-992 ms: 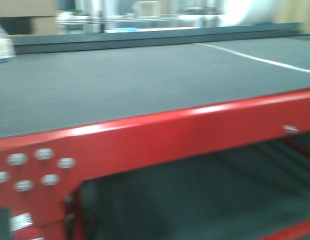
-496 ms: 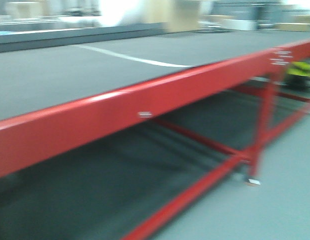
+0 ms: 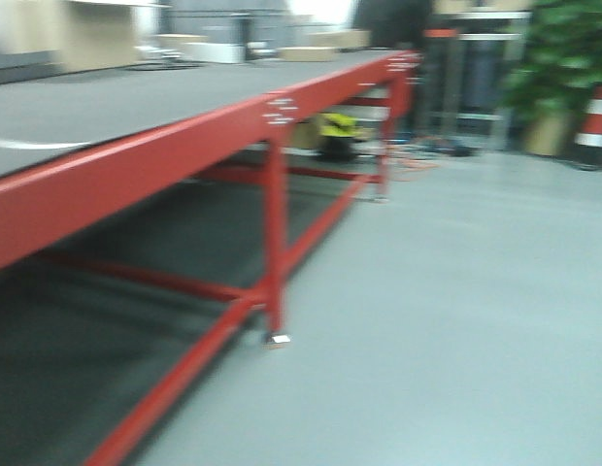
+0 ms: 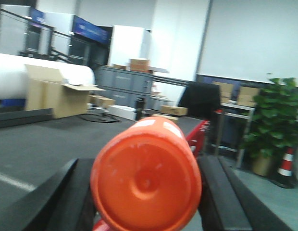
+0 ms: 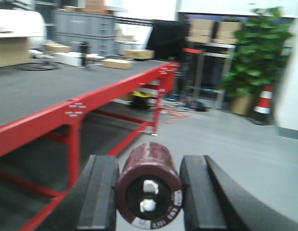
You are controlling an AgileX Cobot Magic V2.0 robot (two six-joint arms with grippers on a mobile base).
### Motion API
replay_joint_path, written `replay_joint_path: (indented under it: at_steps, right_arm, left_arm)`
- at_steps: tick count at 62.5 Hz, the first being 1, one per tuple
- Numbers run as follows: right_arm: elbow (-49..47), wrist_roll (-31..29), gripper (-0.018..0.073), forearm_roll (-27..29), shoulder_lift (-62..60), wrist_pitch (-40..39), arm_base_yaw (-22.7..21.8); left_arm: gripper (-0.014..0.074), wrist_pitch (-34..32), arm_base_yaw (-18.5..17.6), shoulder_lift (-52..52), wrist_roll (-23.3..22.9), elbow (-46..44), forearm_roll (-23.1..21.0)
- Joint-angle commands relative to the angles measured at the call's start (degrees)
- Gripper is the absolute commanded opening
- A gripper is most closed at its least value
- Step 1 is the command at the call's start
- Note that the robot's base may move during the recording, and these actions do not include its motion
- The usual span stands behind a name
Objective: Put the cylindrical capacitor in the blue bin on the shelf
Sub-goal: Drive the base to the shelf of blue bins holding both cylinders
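The exterior front view is blurred. The red-framed bench (image 3: 165,146) runs from the lower left to its far corner at upper centre, its long front edge facing bare grey floor (image 3: 456,311). Something yellow (image 3: 340,124) lies under the far end. A potted plant (image 3: 563,58) and a striped cone (image 3: 597,126) stand beyond the far corner. No shelf, blue bin or gripper shows here.

In the left wrist view, the left gripper (image 4: 146,192) has its jaws closed on an orange cylinder (image 4: 146,180), end-on to the camera, with black fingers (image 4: 57,197) against each side. It hangs over the bench's dark top, near the front edge. An open cardboard box (image 4: 53,96) sits toward the back edge.

In the right wrist view, the right gripper (image 5: 149,192) clamps the cylindrical capacitor (image 5: 148,159), a dark maroon can whose two screw terminals face the camera. Its pads (image 5: 103,192) press both flanks. It is off the bench, out past the front edge, above the floor.

The step in hand looks like the carry: the capacitor is grasped, but the destination is not in sight. The next move calls for bringing the shelf and its blue bin into view, then lining the right arm up over the bin before releasing.
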Motion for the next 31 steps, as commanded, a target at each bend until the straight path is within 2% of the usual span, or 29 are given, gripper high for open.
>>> replay_joint_path:
  at_steps: [1,31]
  right_arm:
    - [0.03,-0.19,-0.0162,-0.41,-0.35,-1.83,0.02]
    - [0.03,-0.19,-0.0162,-0.41,-0.45,-1.81,0.02]
  left_arm:
    - [-0.0111,-1.3,0.12,-0.44,0.0,-0.07,-0.2]
    - [-0.0111,-1.3,0.12,-0.44,0.0,-0.07,-0.2]
